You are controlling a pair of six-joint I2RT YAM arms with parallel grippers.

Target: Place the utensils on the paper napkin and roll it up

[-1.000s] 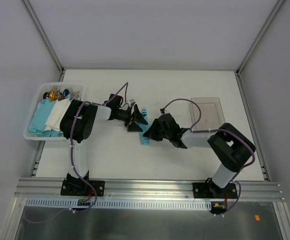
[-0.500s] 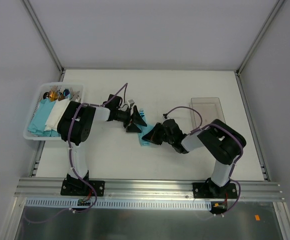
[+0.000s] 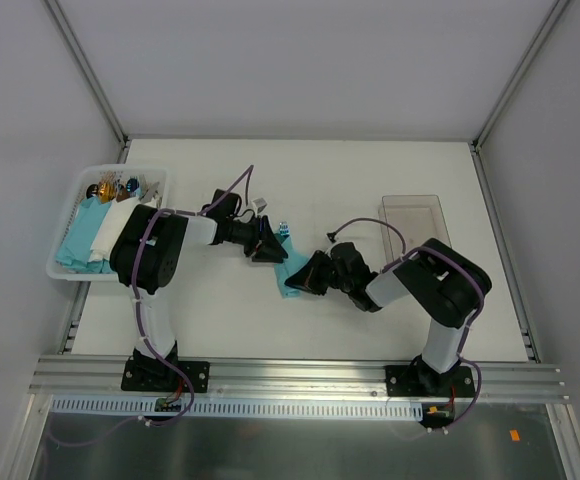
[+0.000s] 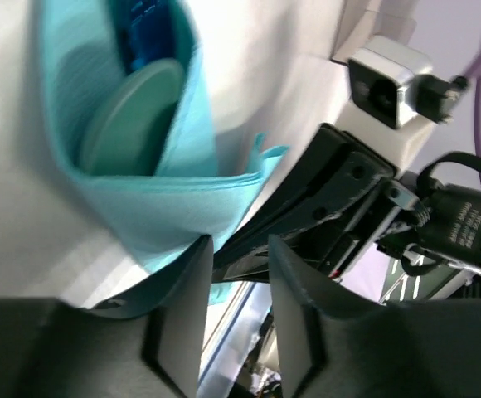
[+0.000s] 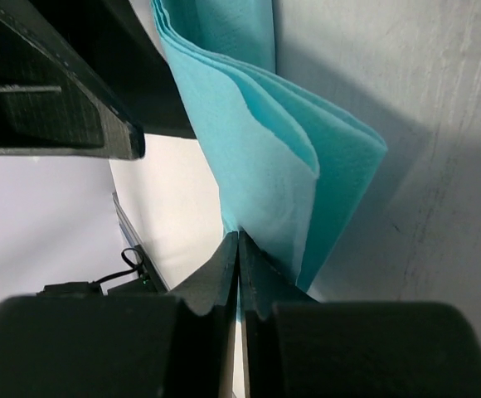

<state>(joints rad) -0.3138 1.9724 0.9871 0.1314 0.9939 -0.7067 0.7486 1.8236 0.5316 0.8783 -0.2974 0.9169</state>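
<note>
The teal paper napkin [image 3: 292, 275] lies mid-table, folded over the utensils [image 3: 284, 228], whose tips stick out at its far end. In the left wrist view the napkin [image 4: 157, 195] wraps a teal spoon bowl [image 4: 133, 116] and a darker blue piece. My left gripper [image 3: 269, 246] sits at the napkin's left side, jaws partly open [image 4: 239, 249] with nothing between them; one finger [image 4: 178, 315] touches the fold. My right gripper [image 3: 306, 275] is shut [image 5: 238, 238] on the napkin's layered edge [image 5: 282, 149].
A white basket [image 3: 62, 272] at the far left holds teal and white napkin bundles and small items. A clear plastic tray [image 3: 415, 225] stands at the right. The two grippers are close together, nearly touching over the napkin.
My left gripper's jaws have narrowed. The right gripper has slid slightly nearer, still pinching the napkin, which now lies a little lower on the table.
</note>
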